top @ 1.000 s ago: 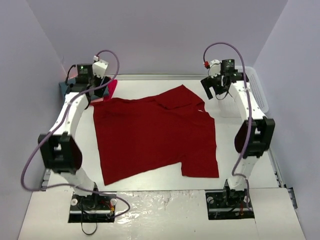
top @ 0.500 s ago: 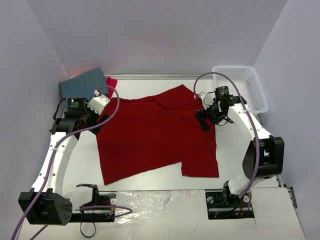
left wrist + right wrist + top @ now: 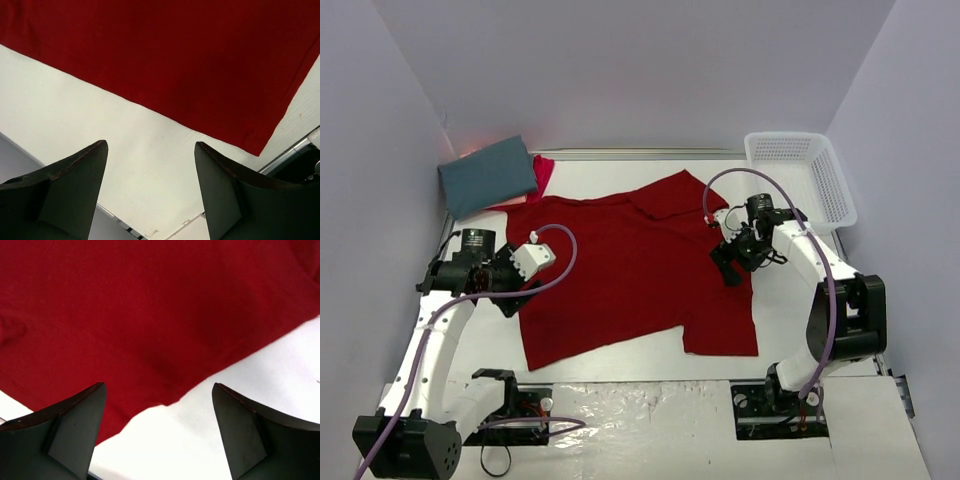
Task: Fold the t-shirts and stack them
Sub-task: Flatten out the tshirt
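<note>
Deep red t-shirt (image 3: 630, 270) lies spread flat mid-tabletop (image 3: 780, 300). A folded slate-teal t-shirt (image 3: 488, 175) sits at the far left corner, a pinkish-red t-shirt (image 3: 544, 172) touching it. Left end effector (image 3: 151, 144) — jaws apart — hangs at the deep red t-shirt's left edge; right end effector (image 3: 158, 385), also apart, at its right edge.

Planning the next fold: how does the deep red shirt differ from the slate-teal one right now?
The deep red shirt lies spread open across the table; the slate-teal shirt sits folded compact in the far left corner. The red one covers far more surface than the teal one. The red one's sleeves show; the teal one's do not. Both are plain, unprinted cloth.
</note>
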Robot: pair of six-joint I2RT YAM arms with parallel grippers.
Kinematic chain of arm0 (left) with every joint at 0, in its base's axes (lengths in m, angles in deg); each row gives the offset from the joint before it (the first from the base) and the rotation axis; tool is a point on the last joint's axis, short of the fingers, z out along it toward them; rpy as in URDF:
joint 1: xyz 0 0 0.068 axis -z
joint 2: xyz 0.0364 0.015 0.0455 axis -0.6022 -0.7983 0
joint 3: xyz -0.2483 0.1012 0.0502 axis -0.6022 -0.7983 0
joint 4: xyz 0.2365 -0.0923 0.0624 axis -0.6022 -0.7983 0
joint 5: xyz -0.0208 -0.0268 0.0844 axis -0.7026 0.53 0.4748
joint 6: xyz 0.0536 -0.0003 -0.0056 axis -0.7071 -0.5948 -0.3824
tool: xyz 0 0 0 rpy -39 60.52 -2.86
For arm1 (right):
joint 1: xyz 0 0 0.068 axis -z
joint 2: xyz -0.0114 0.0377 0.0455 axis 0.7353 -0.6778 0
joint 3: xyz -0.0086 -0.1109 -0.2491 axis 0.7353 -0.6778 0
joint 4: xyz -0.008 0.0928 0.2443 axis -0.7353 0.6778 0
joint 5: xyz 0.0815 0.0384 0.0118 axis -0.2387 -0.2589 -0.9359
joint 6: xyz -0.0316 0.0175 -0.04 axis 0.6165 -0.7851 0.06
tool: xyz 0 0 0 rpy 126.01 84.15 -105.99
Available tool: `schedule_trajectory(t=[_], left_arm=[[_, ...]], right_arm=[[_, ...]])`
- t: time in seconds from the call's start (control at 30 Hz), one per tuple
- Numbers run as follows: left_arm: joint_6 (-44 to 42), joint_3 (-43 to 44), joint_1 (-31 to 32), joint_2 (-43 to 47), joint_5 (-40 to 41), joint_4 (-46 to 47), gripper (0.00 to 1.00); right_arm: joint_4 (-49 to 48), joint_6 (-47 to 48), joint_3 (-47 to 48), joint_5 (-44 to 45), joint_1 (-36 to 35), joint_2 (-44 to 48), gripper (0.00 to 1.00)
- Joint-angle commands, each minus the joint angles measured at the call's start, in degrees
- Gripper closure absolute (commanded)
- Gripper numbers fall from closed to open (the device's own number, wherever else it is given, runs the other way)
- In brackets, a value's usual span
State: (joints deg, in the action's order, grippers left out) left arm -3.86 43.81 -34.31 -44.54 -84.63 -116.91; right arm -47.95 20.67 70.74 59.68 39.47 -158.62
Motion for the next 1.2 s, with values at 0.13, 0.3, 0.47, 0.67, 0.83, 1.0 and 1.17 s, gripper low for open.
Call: schedule_trajectory(t=[0.13, 0.3, 0.47, 0.67, 0.83, 1.0, 1.17], left_arm=[[-1.56, -2.62, 0.62, 1.01, -1.68, -1.3, 0.32], [-1.91, -3.32, 0.79, 2.42, -2.29, -3.05, 0.32], [-2.61, -3.41, 0.97, 3.12, -2.38, -4.9, 0.33], [-2.79, -3.67, 1.06, 2.86, -2.47, -4.9, 0.33], [-2.35, -3.85, 1.15, 2.33, -2.64, -4.81, 0.33], [-1.74, -4.2, 1.76, 2.6, -2.47, -4.63, 0.33], [-1.65, -4.38, 3.52, 2.51, -1.33, -5.86, 0.33]], right_arm=[[1.29, 2.31, -1.13, -1.2, -0.14, -6.71, 0.2], [1.38, 2.75, -2.01, -0.23, -0.14, -8.39, 0.26], [1.47, 2.93, -3.68, 1.61, 0.04, -7.25, 0.28], [1.38, 3.54, -5.44, 1.44, 0.12, -6.54, 0.28], [0.59, 4.33, -6.14, 1.35, 0.74, -9.0, 0.3], [-0.73, 4.33, -6.84, 1.79, 0.91, -10.49, 0.48], [-0.99, 3.81, -6.93, 2.06, 0.91, -11.29, 0.78]])
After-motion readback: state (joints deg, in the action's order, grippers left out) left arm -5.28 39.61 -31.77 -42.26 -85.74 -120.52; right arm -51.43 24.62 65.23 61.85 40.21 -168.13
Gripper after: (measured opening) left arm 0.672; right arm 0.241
